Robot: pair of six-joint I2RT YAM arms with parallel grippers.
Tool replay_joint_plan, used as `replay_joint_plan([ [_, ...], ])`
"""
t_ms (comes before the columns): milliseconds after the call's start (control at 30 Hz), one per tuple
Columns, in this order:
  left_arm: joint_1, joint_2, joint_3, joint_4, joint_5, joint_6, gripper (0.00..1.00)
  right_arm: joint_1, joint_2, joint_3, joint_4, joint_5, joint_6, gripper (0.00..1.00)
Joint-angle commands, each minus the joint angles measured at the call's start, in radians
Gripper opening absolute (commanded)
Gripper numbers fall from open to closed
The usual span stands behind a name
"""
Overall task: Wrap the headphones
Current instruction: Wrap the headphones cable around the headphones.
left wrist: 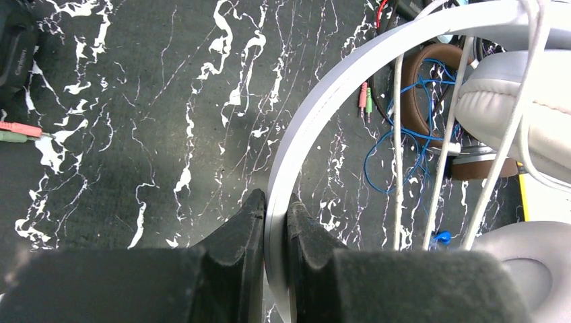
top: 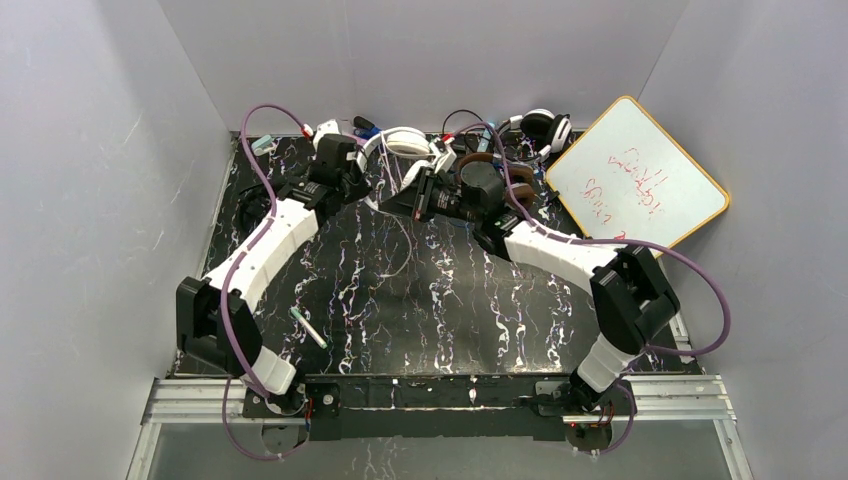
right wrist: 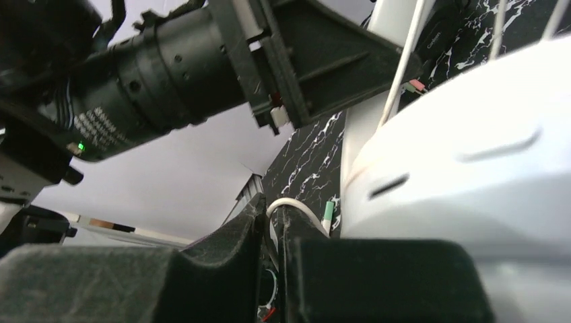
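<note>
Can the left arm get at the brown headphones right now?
Probably not yet. The left gripper has its jaws shut on the white headphones' band, and that band and its cord strands sit between it and the brown headphones beyond. It would have to let go first.

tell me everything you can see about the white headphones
The white plastic over-ear headphones are at the far side of the black marbled table. Their smooth curved headband is clamped by the left gripper. The ear cushions look pale and padded. Their thin white cord crosses the headband in several strands, and a loop lies in the right gripper.
</note>
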Motion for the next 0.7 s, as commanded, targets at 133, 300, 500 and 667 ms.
replay_joint_plan([
  [133,-0.013,-0.123,-0.099,0.085,-0.041,0.033,0.0,-0.001,0.048,0.101,0.114,0.071,0.069,0.22],
  [300,-0.018,-0.145,-0.146,0.104,-0.028,0.052,0.0,-0.01,0.035,0.117,0.12,0.12,0.076,0.25],
  [500,-0.024,-0.154,-0.169,0.118,0.006,0.066,0.0,-0.022,0.054,0.158,0.077,0.128,0.058,0.24],
  [667,-0.03,-0.146,-0.177,0.11,0.035,0.079,0.0,-0.038,0.078,0.177,0.059,0.136,0.05,0.25],
])
